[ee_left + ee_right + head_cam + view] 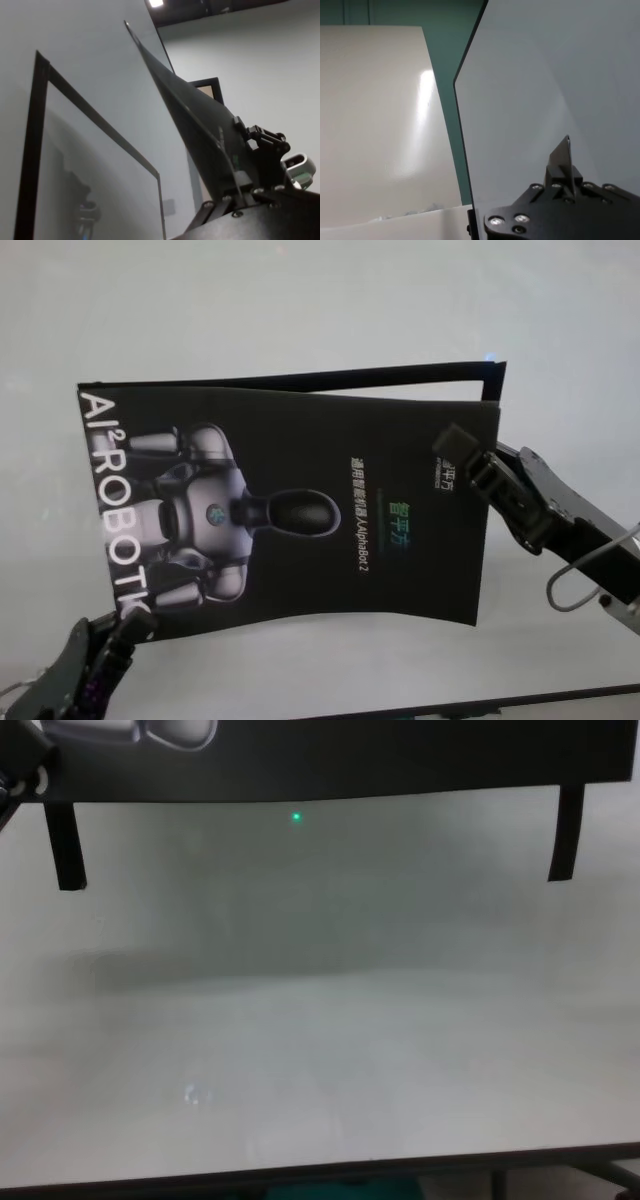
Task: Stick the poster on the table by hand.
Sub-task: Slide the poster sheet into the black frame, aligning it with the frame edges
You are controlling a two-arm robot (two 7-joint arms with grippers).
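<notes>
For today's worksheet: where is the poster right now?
In the head view, the poster is held above the table, between the left gripper and right gripper.

The poster (290,510) looked like thin, flexible sheet with a smooth black glossy print. The table (300,310) had a smooth white top with a slight sheen, catching faint reflections. Both grippers, left (125,625) and right (462,462), seemed hard matt black plastic or metal, studded with small shiny screws.

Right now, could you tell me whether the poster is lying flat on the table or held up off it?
Held up: both the left gripper and right gripper pinch the poster edges, and the black strips lie flat on the table.
</notes>
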